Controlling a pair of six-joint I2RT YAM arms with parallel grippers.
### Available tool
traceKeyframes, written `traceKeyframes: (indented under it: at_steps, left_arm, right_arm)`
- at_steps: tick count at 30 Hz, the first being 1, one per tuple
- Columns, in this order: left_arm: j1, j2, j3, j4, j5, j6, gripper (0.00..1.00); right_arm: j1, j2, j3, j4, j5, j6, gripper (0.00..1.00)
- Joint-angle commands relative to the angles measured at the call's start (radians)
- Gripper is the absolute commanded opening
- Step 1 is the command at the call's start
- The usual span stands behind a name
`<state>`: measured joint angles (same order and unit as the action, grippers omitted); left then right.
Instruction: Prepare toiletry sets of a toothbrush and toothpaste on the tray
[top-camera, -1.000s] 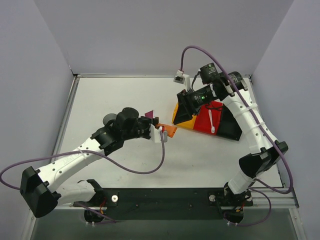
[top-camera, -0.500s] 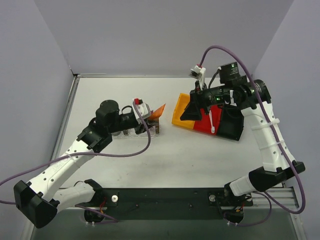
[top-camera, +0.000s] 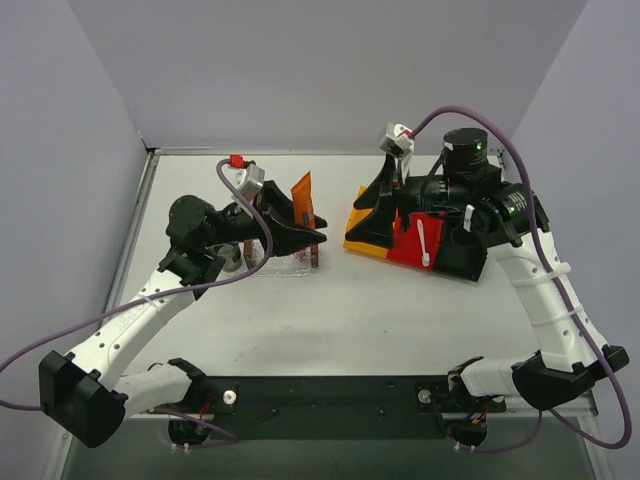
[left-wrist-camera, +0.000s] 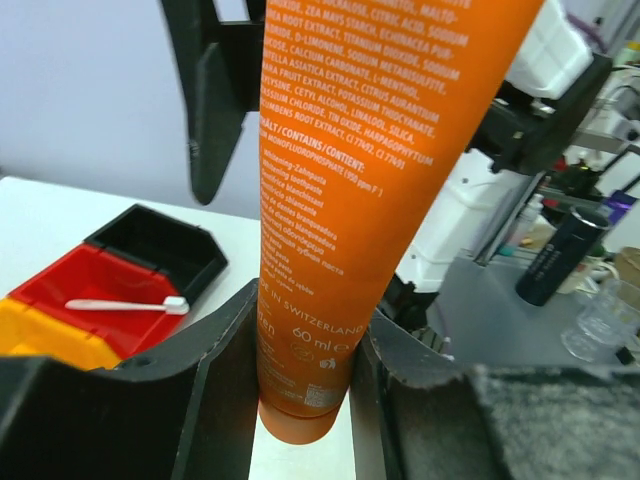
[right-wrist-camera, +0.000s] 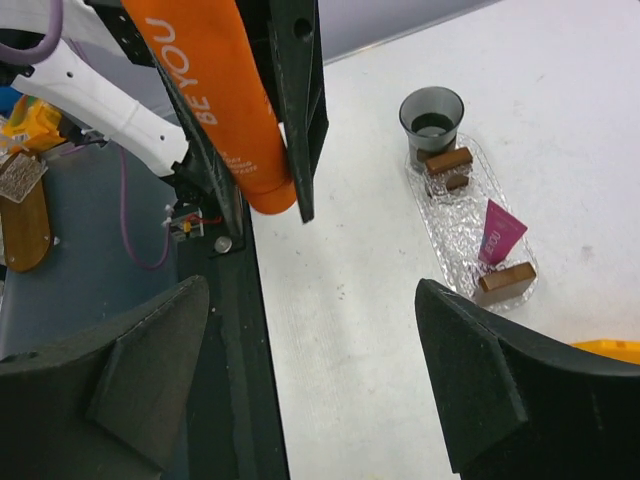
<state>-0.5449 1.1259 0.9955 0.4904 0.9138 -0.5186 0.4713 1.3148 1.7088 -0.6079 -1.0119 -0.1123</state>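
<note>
Only right wrist view shows pink toothpaste (right-wrist-camera: 497, 232) apparently standing in tray (right-wrist-camera: 455, 215).

Toothpaste tubes number two: one orange tube (left-wrist-camera: 370, 200) and one pink tube (right-wrist-camera: 500, 232). There is one toothbrush (left-wrist-camera: 125, 304). There is one tray (right-wrist-camera: 450, 225) with two wooden blocks, a cup-end block (right-wrist-camera: 449, 160) and an other-end block (right-wrist-camera: 505, 277). A smaller brown piece just beside the cup-end block may be a third block or only a reflection. There is one dark cup (right-wrist-camera: 432, 110). Bins number three: one yellow bin (top-camera: 365, 240), one red bin (top-camera: 408, 248) and one black bin (top-camera: 460, 252). Arms number two, a left arm (top-camera: 150, 310) and a right arm (top-camera: 545, 290), on one table (top-camera: 400, 310).
</note>
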Motion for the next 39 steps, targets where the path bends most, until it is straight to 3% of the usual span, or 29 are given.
traceKeyframes:
  at_steps: [1, 14, 29, 35, 39]
  left_arm:
    - [0.003, 0.014, -0.026, 0.296, 0.132, -0.230, 0.00]
    - [-0.027, 0.028, -0.070, 0.361, 0.189, -0.256, 0.00]
    - [-0.041, 0.060, -0.081, 0.355, 0.217, -0.245, 0.00]
    - [-0.043, 0.066, -0.072, 0.346, 0.220, -0.242, 0.00]
    - [-0.043, 0.066, -0.067, 0.347, 0.218, -0.248, 0.00]
  right_arm:
    - [0.041, 0.006, 0.003, 0.132, -0.053, 0.025, 0.79]
    - [0.179, 0.076, 0.061, 0.183, -0.031, 0.030, 0.79]
    - [0.247, 0.103, 0.083, 0.192, -0.025, 0.028, 0.76]
    - [0.263, 0.107, 0.077, 0.185, -0.027, 0.023, 0.67]
    - [0.274, 0.116, 0.074, 0.177, -0.025, 0.016, 0.52]
